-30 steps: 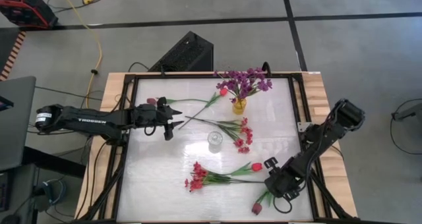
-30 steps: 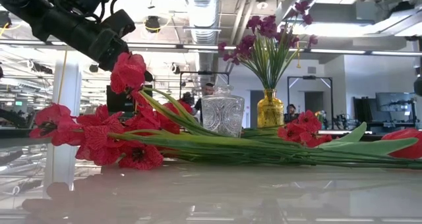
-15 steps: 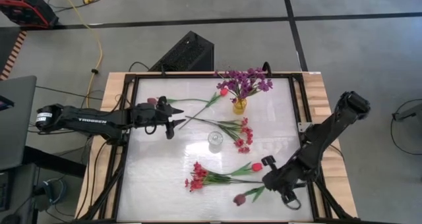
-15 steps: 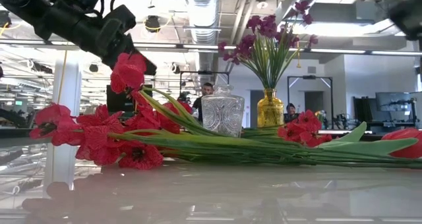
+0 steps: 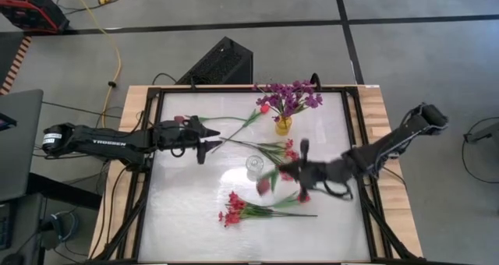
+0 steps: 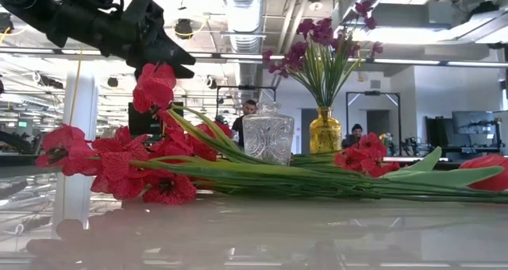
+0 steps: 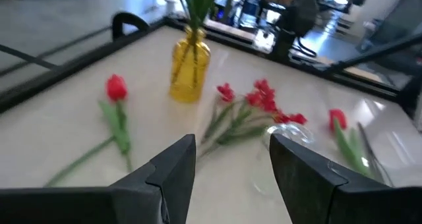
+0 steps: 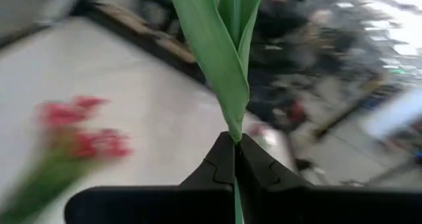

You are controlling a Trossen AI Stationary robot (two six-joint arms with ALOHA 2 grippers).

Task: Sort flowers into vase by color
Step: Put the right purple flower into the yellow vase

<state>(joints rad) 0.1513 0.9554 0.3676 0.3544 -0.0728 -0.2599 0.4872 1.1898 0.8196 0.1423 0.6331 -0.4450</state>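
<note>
flowers lie scattered on the white table (image 5: 195,218), and one red tulip (image 5: 263,185) hangs in the right gripper (image 5: 302,174), whose fingers (image 8: 221,165) are pinched tight on its green stalk, the bud jutting out ahead of them beside the clear glass vase (image 5: 253,166). just below that gripper lies a red blossom spray (image 5: 234,210); another spray (image 5: 287,160) lies right beside it. beyond it stands the yellow vase (image 5: 282,125) with purple flowers (image 5: 290,97). the left gripper (image 5: 204,143) hovers with jaws apart, a red tulip (image 5: 263,108) lying on the table ahead of it.
</note>
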